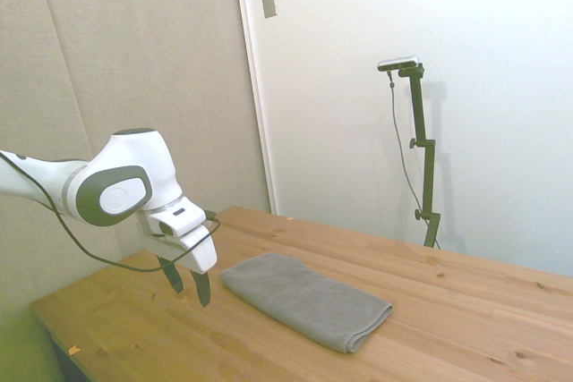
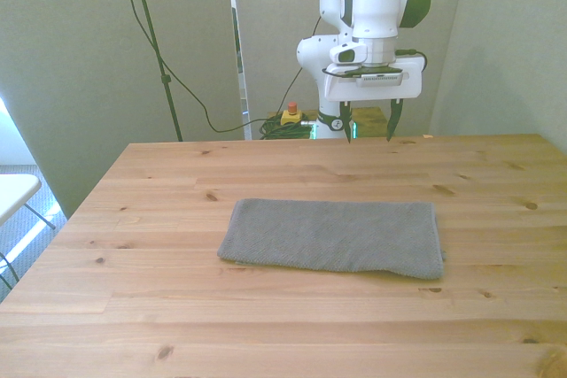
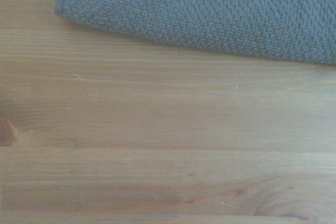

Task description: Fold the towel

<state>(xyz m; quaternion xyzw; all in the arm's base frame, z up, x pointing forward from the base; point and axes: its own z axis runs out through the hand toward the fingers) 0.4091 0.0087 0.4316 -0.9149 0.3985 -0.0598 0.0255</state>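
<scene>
The grey towel [image 1: 306,298] [image 2: 335,236] lies flat on the wooden table [image 2: 266,325] as a long folded rectangle, with stacked layers showing at one end. My gripper [image 1: 191,285] [image 2: 369,127] hangs open above the table beside the towel's long edge, apart from it, with nothing between its dark fingers. The wrist view shows the towel's edge and one rounded corner [image 3: 210,14] over bare wood.
Bare wood surrounds the towel on all sides. A red-and-yellow button box [image 2: 290,116] sits behind the table near the robot's base. A white piece of furniture [image 2: 13,196] stands at the front view's left edge.
</scene>
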